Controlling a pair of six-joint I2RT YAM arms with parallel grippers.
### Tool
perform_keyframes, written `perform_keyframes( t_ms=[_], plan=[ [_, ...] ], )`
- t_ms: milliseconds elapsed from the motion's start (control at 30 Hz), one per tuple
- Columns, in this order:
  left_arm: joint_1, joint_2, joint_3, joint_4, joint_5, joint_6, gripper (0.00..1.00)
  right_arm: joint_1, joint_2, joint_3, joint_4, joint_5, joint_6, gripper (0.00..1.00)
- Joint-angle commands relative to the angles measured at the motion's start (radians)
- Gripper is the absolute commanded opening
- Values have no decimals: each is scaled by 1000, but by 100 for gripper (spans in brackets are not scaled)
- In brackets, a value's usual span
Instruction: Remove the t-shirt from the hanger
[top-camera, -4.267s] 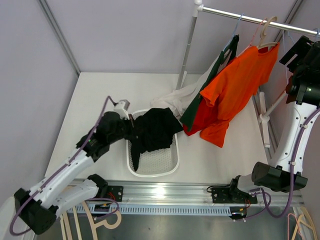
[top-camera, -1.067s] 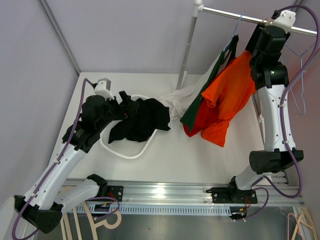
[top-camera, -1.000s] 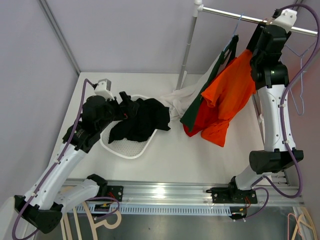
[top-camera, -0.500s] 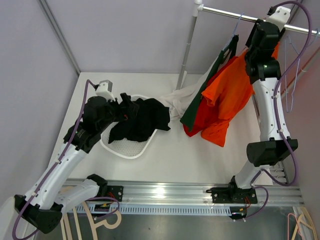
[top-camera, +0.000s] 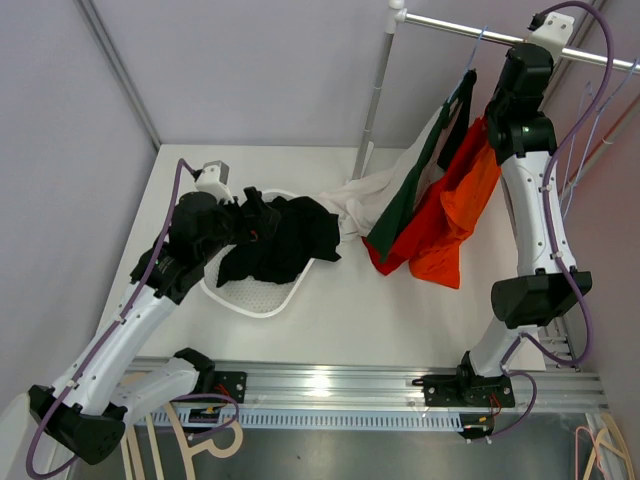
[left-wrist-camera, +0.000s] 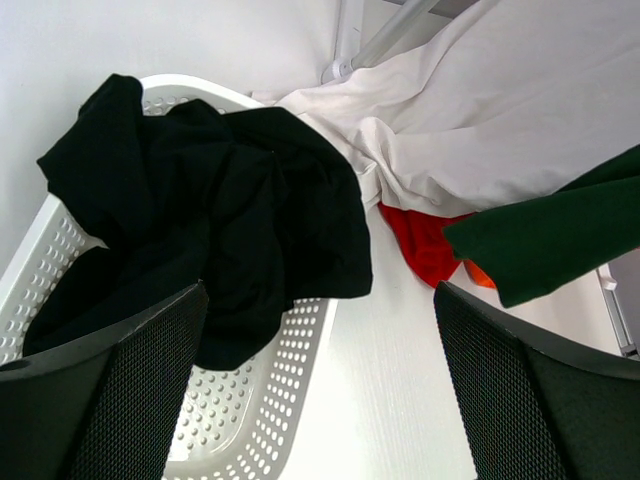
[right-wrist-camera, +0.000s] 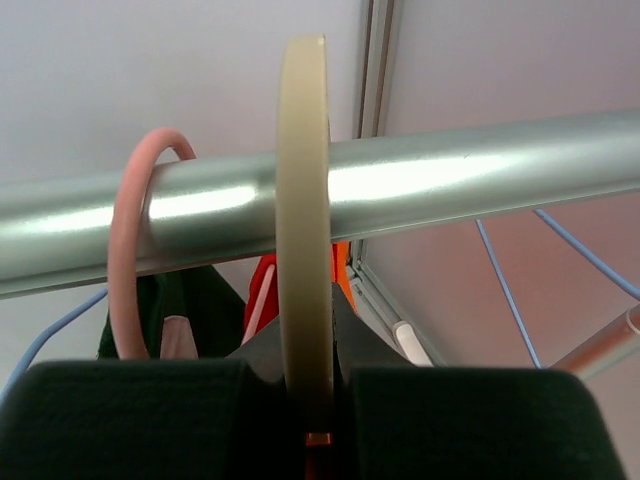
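The orange t-shirt (top-camera: 455, 215) hangs from a cream hanger (right-wrist-camera: 305, 200) hooked over the steel rail (right-wrist-camera: 450, 175), beside a green garment (top-camera: 415, 190). The right end effector (right-wrist-camera: 303, 400) is clenched on the hanger's hook just under the rail, apparently pinching it between both fingers. The left end effector (left-wrist-camera: 320, 310) stands fully released above the white basket (left-wrist-camera: 290, 400), which holds a black garment (left-wrist-camera: 230, 200) on the desk (top-camera: 330, 310).
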Motion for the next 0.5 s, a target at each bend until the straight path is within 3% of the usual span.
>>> perform_keyframes(
  t_ms=[0, 467],
  plan=[
    [-7, -2, -4, 30, 30, 18, 100, 7, -56, 61, 34, -2, -15, 0],
    [-56, -31, 74, -14, 2, 22, 99, 31, -237, 73, -15, -76, -41, 0]
  ],
)
